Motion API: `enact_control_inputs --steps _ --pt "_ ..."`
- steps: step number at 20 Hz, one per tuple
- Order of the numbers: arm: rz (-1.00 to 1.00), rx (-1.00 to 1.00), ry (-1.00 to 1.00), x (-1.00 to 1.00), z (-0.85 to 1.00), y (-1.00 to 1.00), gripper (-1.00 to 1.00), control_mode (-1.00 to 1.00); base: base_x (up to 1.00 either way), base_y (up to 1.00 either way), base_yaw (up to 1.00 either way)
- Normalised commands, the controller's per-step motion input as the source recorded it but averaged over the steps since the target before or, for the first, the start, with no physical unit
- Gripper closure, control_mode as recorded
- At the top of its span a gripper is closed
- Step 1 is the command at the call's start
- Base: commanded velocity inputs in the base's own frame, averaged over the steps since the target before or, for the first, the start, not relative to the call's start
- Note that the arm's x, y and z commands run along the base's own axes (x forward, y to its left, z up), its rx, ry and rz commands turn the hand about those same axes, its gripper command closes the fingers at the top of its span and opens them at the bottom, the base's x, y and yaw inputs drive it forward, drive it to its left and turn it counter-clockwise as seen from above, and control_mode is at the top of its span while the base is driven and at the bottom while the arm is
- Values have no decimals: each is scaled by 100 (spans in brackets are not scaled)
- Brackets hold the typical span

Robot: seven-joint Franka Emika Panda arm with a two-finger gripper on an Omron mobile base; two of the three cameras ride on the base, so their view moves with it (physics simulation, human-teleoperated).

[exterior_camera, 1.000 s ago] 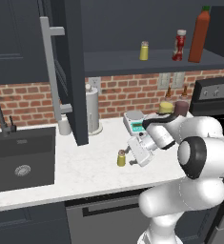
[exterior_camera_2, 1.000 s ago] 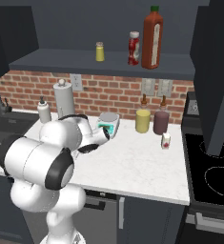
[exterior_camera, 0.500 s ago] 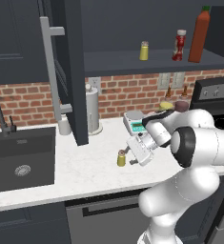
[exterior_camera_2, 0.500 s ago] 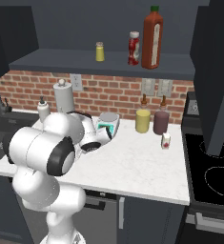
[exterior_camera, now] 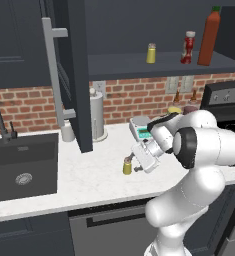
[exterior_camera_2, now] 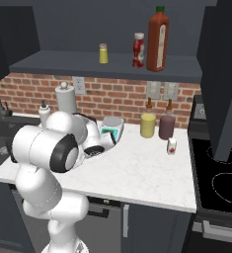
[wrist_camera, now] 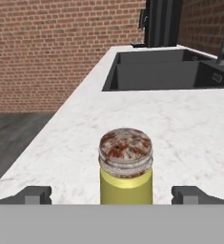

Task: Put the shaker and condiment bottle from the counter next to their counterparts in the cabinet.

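While your end effector sits w/ jaws wide apart, the shaker stands upright between its fingertips on the bench, not gripped yet.
Jaws look spread so they straddle the shaker body below the cap, prob for a side grasp. Condiment bottle sits well apart on the bench near the stove. Counterparts are up on the cabinet shelf: matching shaker, tall bottle; cabinet door stands open for access.
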Motion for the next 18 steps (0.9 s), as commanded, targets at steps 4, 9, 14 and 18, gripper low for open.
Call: enact_control_inputs --steps 4,9,14,18 --pt "0 1 0 5 0 5 -100 -100 0 0 0" --pt "0 1 0 1 -2 1 -100 -100 0 0 0" --pt "0 1 0 0 -6 5 -100 -100 0 0 0" --pt "0 2 3 0 -9 14 -100 -100 0 0 0"
